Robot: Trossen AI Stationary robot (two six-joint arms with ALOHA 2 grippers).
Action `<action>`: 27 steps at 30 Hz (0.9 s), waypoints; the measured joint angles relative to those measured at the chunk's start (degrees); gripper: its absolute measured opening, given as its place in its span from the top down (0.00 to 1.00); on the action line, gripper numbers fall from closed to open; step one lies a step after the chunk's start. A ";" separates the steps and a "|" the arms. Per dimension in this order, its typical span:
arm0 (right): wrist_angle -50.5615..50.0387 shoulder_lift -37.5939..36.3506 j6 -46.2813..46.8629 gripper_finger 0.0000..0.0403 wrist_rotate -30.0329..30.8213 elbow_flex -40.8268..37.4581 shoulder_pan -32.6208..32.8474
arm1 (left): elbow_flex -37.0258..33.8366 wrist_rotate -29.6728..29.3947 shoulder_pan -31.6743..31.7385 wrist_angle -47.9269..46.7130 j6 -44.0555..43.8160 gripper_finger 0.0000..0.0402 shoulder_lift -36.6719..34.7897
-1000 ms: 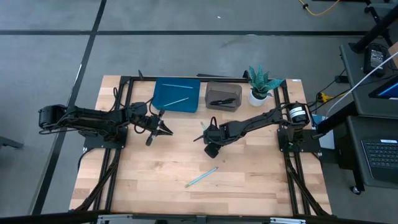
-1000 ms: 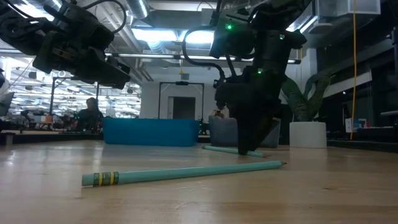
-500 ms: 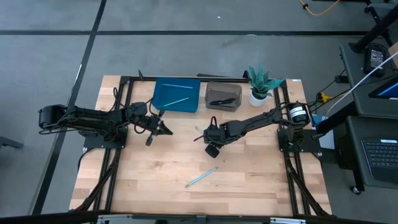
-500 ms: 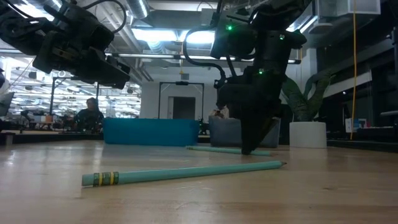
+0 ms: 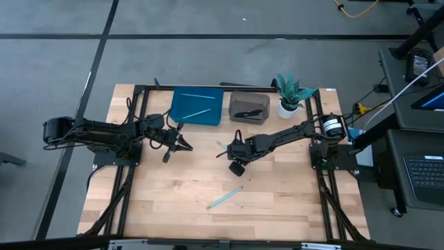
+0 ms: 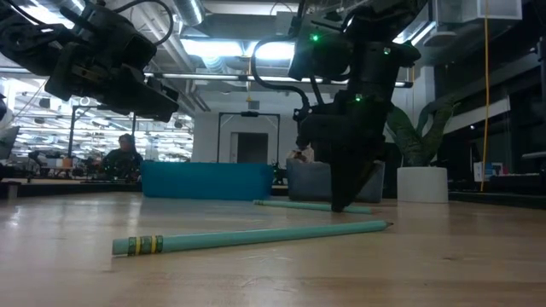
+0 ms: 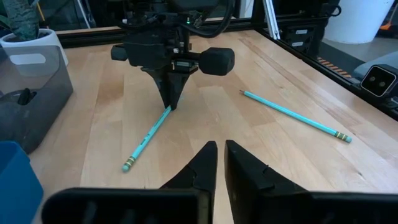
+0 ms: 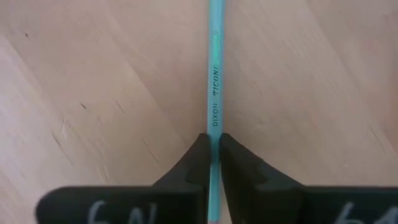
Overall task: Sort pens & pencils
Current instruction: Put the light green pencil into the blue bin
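From above, one light-blue pencil (image 5: 224, 197) lies loose on the table (image 5: 277, 201), well apart from the right gripper (image 5: 229, 148), which reaches mid-table. At table level, a second pencil (image 6: 290, 205) lies under it. The right wrist view shows its fingers (image 8: 200, 163) pinching this pencil. The left gripper (image 7: 221, 158) hovers, fingers nearly closed.
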 joint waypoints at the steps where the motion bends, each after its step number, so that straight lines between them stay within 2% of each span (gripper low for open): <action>1: 0.13 0.00 -0.13 0.93 -0.02 0.00 0.00 | 0.00 0.00 -0.02 0.00 0.00 0.95 0.00; 11: -1.25 0.74 -5.57 0.92 -0.95 5.23 0.00 | 0.02 -1.51 0.00 0.02 0.00 1.00 0.00; 27: -2.47 0.39 -13.06 0.99 -0.19 12.36 0.00 | 0.02 -1.69 -0.02 0.02 0.00 0.93 0.00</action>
